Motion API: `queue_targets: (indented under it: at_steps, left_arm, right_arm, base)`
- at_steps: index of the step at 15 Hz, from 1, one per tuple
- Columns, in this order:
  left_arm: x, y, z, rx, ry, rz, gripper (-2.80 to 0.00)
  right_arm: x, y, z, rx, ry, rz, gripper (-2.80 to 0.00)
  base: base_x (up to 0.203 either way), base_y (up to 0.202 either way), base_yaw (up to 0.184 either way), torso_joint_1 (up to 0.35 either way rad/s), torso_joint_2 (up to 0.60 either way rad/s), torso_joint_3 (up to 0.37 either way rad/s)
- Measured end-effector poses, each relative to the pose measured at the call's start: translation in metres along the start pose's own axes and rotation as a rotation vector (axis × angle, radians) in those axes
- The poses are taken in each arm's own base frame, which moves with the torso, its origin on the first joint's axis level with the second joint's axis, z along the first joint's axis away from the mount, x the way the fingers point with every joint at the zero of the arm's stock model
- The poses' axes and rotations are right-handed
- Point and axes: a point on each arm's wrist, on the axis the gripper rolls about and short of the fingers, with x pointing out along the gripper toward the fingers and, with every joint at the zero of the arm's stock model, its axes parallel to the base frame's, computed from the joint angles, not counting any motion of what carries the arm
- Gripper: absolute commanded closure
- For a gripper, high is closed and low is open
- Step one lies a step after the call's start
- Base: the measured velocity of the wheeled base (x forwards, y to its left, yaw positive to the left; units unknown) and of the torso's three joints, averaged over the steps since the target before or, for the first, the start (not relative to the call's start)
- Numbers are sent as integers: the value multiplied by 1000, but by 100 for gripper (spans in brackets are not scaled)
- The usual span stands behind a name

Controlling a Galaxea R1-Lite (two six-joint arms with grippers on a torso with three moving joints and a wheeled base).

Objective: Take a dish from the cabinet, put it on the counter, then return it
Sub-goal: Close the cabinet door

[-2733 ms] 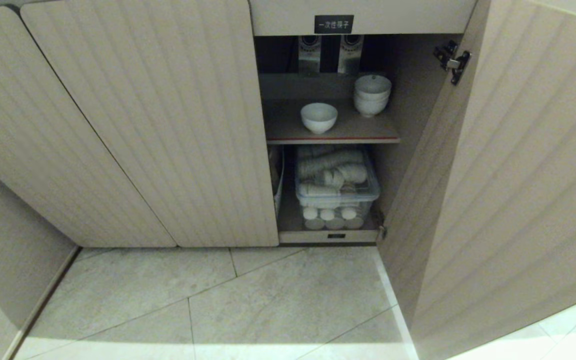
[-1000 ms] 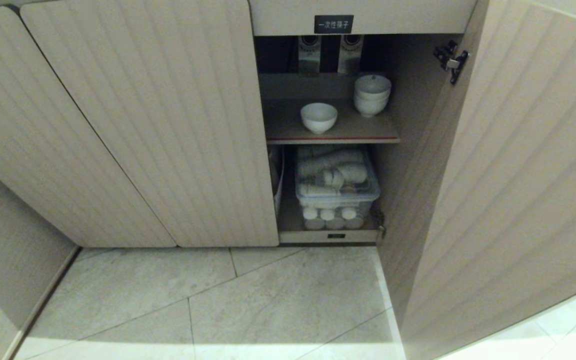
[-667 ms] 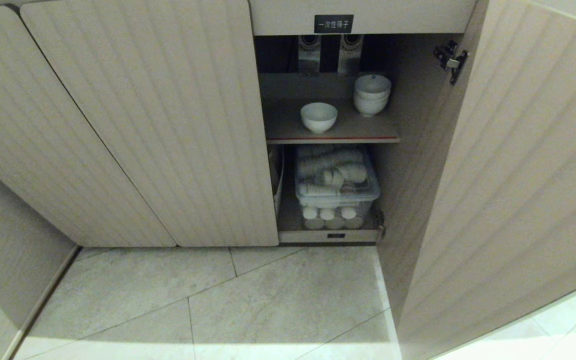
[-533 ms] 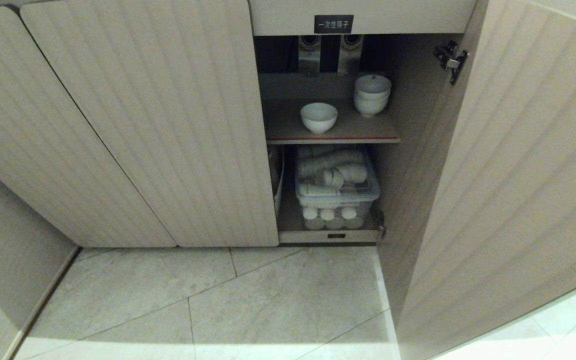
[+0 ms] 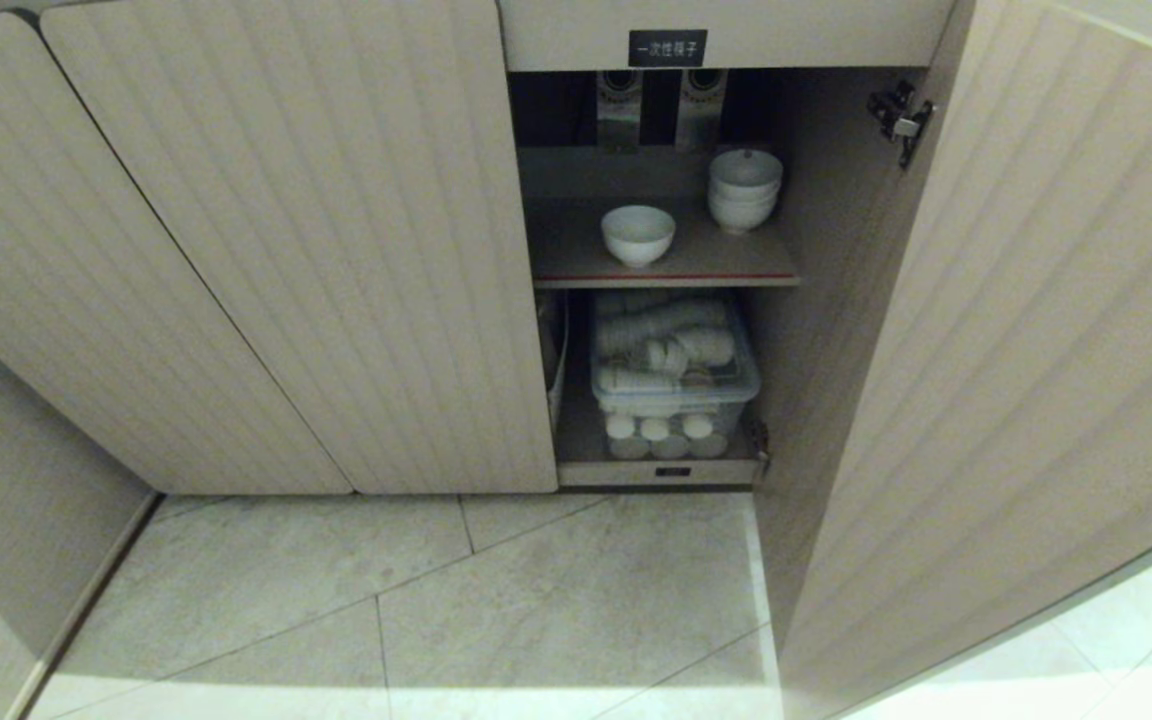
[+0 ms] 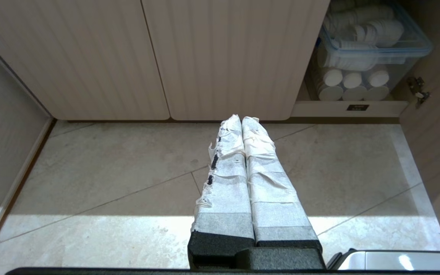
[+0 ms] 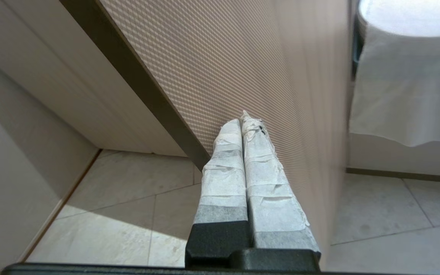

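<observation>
Well apart: dish [image 5: 638, 235], right tool [image 7: 243, 122].

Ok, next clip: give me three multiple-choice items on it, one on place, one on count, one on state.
1. Where is the single dish?
A. on the cabinet's upper shelf
B. on the floor
C. in the clear bin

2. How many ribbed doors left of the opening are closed?
A. none
B. one
C. two

3. The right pincer is:
A. wide open
B. shut, empty
C. shut on the dish

A: it stands alone near the shelf's front edge.
C: two closed panels show in the head view.
B: taped fingers pressed together beside the open door.
</observation>
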Motion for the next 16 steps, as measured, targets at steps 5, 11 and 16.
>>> queue_targets:
  at_steps: [5,11,16]
  left_arm:
    - [0,0,0,0,0,0,0]
    - [0,0,0,-1,0,-1,0]
    - [0,0,0,0,0,-1,0]
  right_arm:
    - [14,0,1,1,-11,48,0]
    - [34,-3,3,38,-28,64,0]
    - [51,-2,5,76,-43,102,0]
  base:
    - [0,0,0,0,0,0]
    - [0,0,0,0,0,0]
    - [0,0,0,0,0,0]
